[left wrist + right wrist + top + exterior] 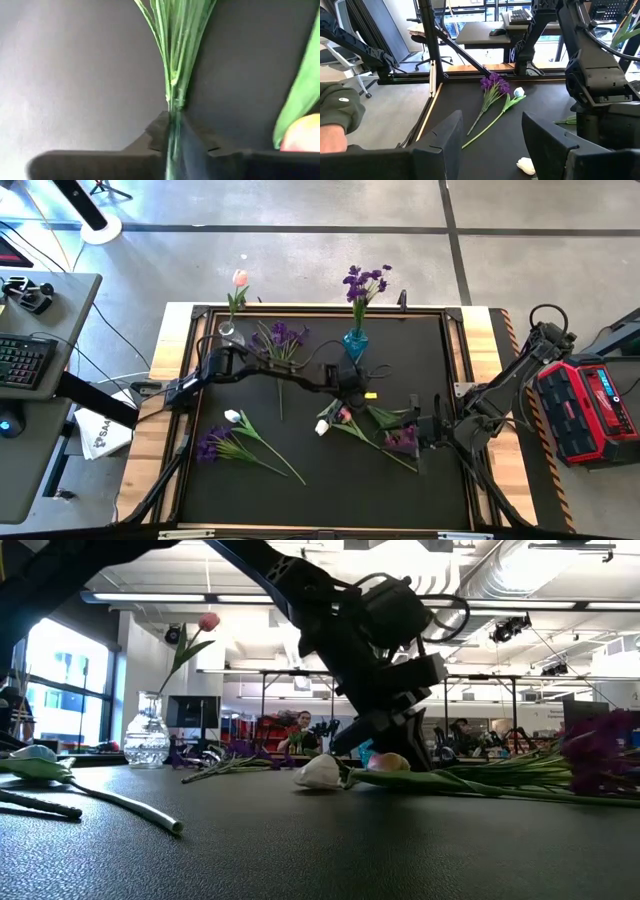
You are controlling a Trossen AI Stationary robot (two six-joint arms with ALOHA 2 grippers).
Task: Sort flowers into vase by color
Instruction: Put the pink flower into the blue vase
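Several flowers lie on the black mat. At its middle are a white tulip bud [322,427], a pink bud [343,415] and a purple cluster [402,440]. My left gripper [348,385] reaches down into this heap and is shut on a green stem. In the low view the left gripper [385,745] stands just above the pink bud [390,762]. My right gripper [418,425] waits open near the mat's right side, touching nothing. A clear vase [230,332] holds a pink tulip and a blue vase [355,342] holds purple flowers. My left gripper [172,150] pinches a thin green stem [173,112] between its two fingers, just below where the long leaves branch off. The fingers come from above, slanting down. The stem runs on away from the fingers close over the mat. Its bloom is out of view.
More purple flowers [285,335] lie near the far edge. A white tulip [232,417] and a purple bunch [210,446] lie at the mat's left front. A raised frame [190,360] rims the mat. A red case [585,410] sits to the right, and a person's sleeve [335,107] shows beyond the table.
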